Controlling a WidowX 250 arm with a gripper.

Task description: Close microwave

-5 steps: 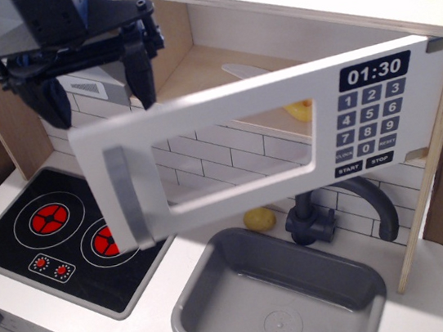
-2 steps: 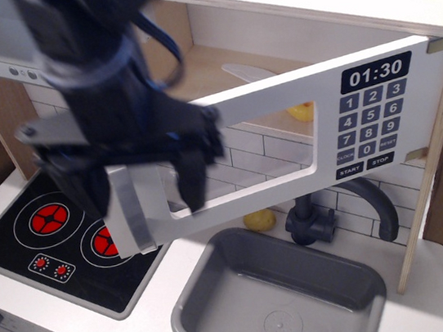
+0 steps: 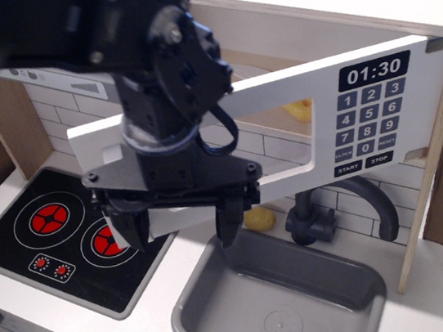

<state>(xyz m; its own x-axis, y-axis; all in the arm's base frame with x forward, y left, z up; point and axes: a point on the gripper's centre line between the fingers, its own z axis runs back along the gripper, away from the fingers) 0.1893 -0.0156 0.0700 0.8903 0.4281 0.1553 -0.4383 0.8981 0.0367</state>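
Observation:
The microwave is the white cabinet compartment at the top, and its wide white door (image 3: pixel 276 85) stands swung open toward me. The door has a clear window, a black clock display (image 3: pixel 374 72) reading 01:30 and a number keypad (image 3: pixel 368 125) at its right end. My black gripper (image 3: pixel 179 226) hangs in front of the door's left end, its jaws open, one fingertip (image 3: pixel 132 231) on the left and one on the right (image 3: pixel 227 224). It hides the grey bar handle. I cannot tell whether it touches the door.
A black stove (image 3: pixel 49 227) with red burners lies at the lower left. A grey sink (image 3: pixel 281 298) sits below the gripper, with a dark faucet (image 3: pixel 367 203) behind it. A yellow item (image 3: pixel 260 218) lies behind the sink and another (image 3: pixel 300 109) inside the microwave. A grey range hood (image 3: pixel 52 74) is at the upper left.
The arm has come down from the upper left, over the door's top edge, to the front of the door's left end. The door stands about where it was.

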